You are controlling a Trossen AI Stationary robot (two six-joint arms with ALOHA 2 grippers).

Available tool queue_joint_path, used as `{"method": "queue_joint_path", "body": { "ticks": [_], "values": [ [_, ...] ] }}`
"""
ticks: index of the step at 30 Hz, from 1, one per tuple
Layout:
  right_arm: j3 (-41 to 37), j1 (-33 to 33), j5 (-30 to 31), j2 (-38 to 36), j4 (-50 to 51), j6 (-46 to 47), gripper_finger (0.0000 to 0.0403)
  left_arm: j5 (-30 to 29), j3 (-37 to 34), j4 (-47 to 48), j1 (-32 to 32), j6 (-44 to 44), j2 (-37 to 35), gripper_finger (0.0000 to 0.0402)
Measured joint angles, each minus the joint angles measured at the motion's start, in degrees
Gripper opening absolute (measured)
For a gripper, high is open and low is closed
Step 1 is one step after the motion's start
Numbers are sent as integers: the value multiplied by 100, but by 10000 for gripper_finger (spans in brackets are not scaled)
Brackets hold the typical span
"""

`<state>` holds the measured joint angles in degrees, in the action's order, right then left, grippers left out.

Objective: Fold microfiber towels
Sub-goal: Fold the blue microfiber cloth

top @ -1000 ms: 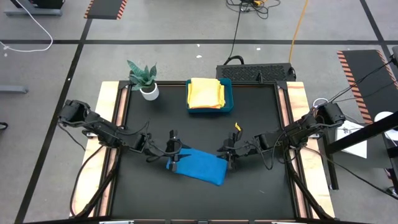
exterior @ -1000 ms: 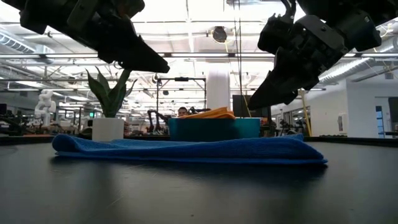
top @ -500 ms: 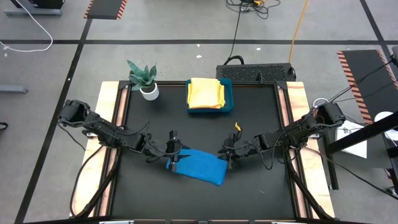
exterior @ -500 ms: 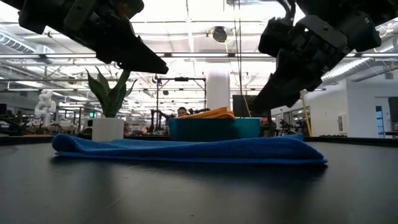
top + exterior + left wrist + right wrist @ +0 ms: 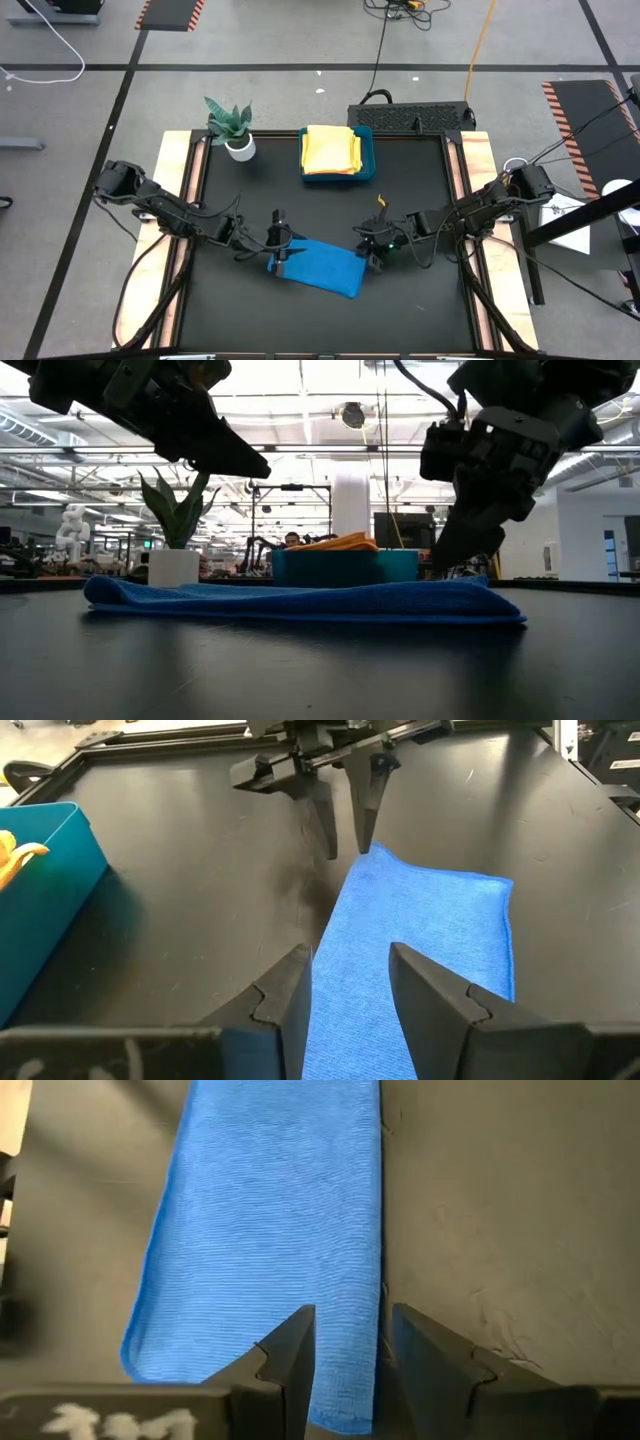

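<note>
A blue microfiber towel (image 5: 318,267), folded into a long strip, lies flat on the black table mat. My left gripper (image 5: 283,250) hangs open above the towel's left end, its fingers (image 5: 290,985) well clear of the cloth. My right gripper (image 5: 371,250) is open and tilted steeply down at the towel's right end (image 5: 340,1380). Its fingertips (image 5: 440,560) stand just above the cloth there. Folded yellow towels (image 5: 330,150) lie in the teal tray (image 5: 369,160) at the far side.
A small potted plant (image 5: 232,128) stands at the far left of the mat, beside the tray. A black box (image 5: 410,115) sits beyond the table's far edge. Bare black mat (image 5: 320,215) lies between the tray and the blue towel.
My right gripper has tipped down and rolled, and its fingertips have sunk toward the towel's right end. The blue towel lies as before.
</note>
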<state>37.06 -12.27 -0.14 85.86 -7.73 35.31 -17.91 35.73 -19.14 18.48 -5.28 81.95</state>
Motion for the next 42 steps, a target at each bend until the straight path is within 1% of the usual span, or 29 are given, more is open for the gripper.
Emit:
{"method": "queue_joint_path", "body": {
  "ticks": [7, 15, 23, 30, 32, 35, 39, 42],
  "values": [
    [0, -4, -14, 0, 18, -13, 123, 0, 0, -13, 0, -24, 2, 136],
    [-4, 139, -155, -197, 974, 370, 123, 0, 0, -11, 0, -92, 0, 136],
    [-4, 140, -166, -201, 924, 251, 123, -2, 0, -40, -2, -85, 0, 136],
    [-4, 275, -217, -201, 796, -37, 125, -2, 0, -41, -4, -41, 0, 136],
    [-4, 315, -513, -201, 656, -197, 134, -2, 0, -41, -9, 19, 0, 136],
    [-2, 328, -834, -201, 397, -324, 162, -2, 0, -41, -9, 27, 0, 136],
    [0, 330, -894, -201, 235, -361, 209, -2, 0, -41, -15, 28, 0, 136],
    [0, 330, -893, -201, 232, -419, 235, -2, 0, -44, -15, 28, 0, 136]
  ]
}}
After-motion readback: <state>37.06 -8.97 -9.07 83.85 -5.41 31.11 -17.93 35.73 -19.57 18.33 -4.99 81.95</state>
